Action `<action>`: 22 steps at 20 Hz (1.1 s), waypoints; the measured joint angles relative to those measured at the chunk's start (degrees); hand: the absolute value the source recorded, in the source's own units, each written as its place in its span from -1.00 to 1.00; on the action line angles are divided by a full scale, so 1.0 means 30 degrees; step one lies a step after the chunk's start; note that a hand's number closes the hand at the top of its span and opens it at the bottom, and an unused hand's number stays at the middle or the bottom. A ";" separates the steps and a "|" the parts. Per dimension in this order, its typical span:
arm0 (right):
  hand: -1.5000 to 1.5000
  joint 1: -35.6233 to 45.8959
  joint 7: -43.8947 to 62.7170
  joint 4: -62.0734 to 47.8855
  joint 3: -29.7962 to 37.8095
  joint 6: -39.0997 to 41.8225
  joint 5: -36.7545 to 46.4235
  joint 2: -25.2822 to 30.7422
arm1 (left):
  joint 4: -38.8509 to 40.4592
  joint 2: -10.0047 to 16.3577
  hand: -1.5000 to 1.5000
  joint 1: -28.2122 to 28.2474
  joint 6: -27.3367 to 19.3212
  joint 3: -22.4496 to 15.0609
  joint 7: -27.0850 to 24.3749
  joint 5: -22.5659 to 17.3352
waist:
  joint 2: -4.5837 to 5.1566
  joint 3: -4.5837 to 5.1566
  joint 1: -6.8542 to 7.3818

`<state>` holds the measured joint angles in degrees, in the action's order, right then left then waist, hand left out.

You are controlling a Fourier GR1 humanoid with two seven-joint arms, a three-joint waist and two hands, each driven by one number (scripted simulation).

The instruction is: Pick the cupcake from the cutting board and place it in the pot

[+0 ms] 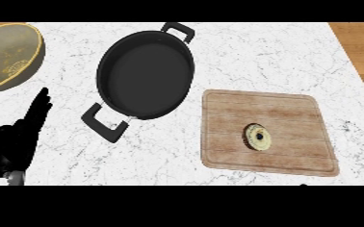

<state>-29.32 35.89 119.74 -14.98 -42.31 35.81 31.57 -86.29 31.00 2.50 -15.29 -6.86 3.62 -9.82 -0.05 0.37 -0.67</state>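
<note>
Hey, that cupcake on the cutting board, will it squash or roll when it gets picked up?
The cupcake looks small against the cutting board, so it is probably light. Its pale top is likely soft frosting, so pinching there could dent it. It is round in outline, so if knocked over it might roll on the flat board.

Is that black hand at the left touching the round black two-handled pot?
Apart. The head view shows bare white marble counter between the left hand and the nearer handle of the pot; the hand rests open, fingers up.
</note>
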 measured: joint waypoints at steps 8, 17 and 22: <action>-1.00 0.3218 0.7458 0.2589 -0.0624 0.7461 -0.0116 0.1354 | 0.0159 -0.0351 0.00 -0.0955 0.0181 -0.0381 0.0352 0.0374 | 0.0240 -0.0001 0.0871; -1.00 0.7751 1.0628 0.0847 -0.1342 1.2156 -0.4726 0.1088 | 0.0406 -0.0532 0.00 -0.1409 0.0409 -0.0464 0.0440 0.0604 | 0.0275 -0.0037 0.1268; -1.00 1.0560 1.1196 -0.1433 -0.1458 1.3482 -0.6700 0.0560 | 0.0724 -0.0747 0.00 -0.1431 0.0459 -0.0313 0.0291 0.0663 | 0.0209 -0.0058 0.1099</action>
<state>2.36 69.47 115.44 -19.35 -1.86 15.72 33.25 -84.12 28.76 -1.79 -13.91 -7.80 4.49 -7.83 0.58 0.20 2.63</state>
